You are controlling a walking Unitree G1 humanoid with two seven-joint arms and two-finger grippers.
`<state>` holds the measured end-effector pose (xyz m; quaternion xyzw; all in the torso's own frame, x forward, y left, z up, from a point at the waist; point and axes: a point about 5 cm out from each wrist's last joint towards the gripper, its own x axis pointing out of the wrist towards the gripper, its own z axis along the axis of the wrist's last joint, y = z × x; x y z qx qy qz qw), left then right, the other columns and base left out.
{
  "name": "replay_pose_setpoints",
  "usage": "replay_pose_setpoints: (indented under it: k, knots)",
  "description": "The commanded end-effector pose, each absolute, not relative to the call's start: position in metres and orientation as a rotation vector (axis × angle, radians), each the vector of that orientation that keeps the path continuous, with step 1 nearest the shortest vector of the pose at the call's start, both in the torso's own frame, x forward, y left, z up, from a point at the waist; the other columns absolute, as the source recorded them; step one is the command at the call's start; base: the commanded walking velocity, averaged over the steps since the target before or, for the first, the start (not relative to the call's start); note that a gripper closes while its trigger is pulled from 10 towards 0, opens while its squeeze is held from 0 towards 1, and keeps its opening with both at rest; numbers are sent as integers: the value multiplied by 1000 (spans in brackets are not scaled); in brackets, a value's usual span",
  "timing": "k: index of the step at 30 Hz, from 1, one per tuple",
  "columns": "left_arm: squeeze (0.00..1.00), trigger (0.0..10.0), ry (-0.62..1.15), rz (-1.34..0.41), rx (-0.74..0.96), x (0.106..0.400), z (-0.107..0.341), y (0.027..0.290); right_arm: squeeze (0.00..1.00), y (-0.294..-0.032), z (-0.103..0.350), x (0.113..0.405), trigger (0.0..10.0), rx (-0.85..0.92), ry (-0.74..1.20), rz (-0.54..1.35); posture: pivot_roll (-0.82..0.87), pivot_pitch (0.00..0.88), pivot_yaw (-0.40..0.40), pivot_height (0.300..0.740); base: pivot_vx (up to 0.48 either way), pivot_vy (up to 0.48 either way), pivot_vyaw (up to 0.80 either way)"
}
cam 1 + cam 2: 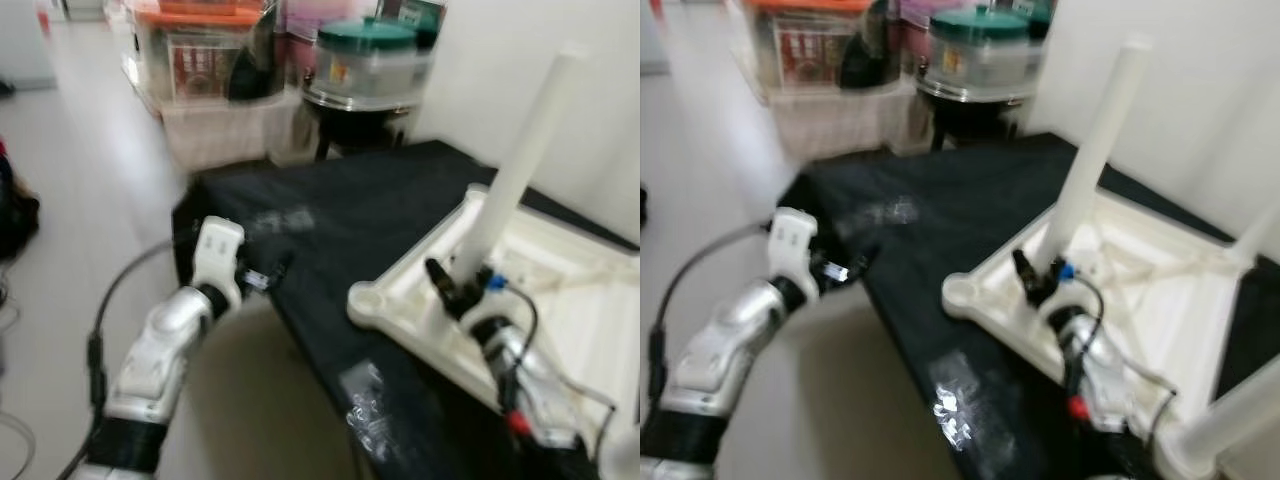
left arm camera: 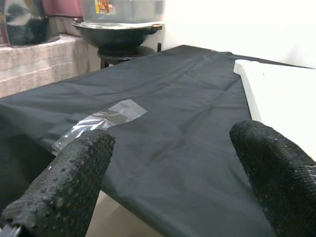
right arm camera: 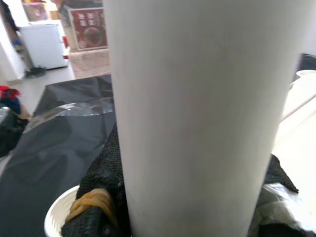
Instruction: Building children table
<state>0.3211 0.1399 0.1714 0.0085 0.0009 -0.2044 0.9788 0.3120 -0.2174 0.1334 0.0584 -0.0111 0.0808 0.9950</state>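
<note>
A white plastic children's table top (image 1: pixel 580 300) lies upside down on a black cloth (image 1: pixel 340 230). A white leg (image 1: pixel 520 160) is held upright over it, leaning a little. My right gripper (image 1: pixel 455 285) is shut on the foot of that leg, which shows as a broad white tube (image 3: pixel 192 113) between the black fingers (image 3: pixel 98 192). Another white leg (image 1: pixel 1230 420) sticks up at the near right corner. My left gripper (image 1: pixel 275 270) hovers open at the cloth's near left edge, its fingertips (image 2: pixel 74 182) wide apart with nothing between them.
Clear plastic wrap (image 1: pixel 365 410) and a strip of tape (image 2: pixel 101 121) lie on the cloth. Stacked storage boxes (image 1: pixel 200 60) and a green-lidded container (image 1: pixel 365 60) on a dark stand stand behind. A white wall rises at the right; pale floor (image 1: pixel 80 200) runs to the left.
</note>
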Motion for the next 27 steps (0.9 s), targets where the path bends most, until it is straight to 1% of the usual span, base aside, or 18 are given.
replay_pose_setpoints:
  k: [1,13,27]
  knots:
    - [0,10000,8,-432,21,321,171,133,0,-231,111,304,10000,111,92,102,59,0,-83,740,0,-450,0]
    - [0,10000,10,-435,16,321,171,132,0,-225,112,304,10000,108,93,139,57,0,-86,740,0,-469,0]
    - [0,10000,18,-399,6,324,170,133,0,-219,111,304,10000,107,97,178,54,0,-90,740,0,0,0]
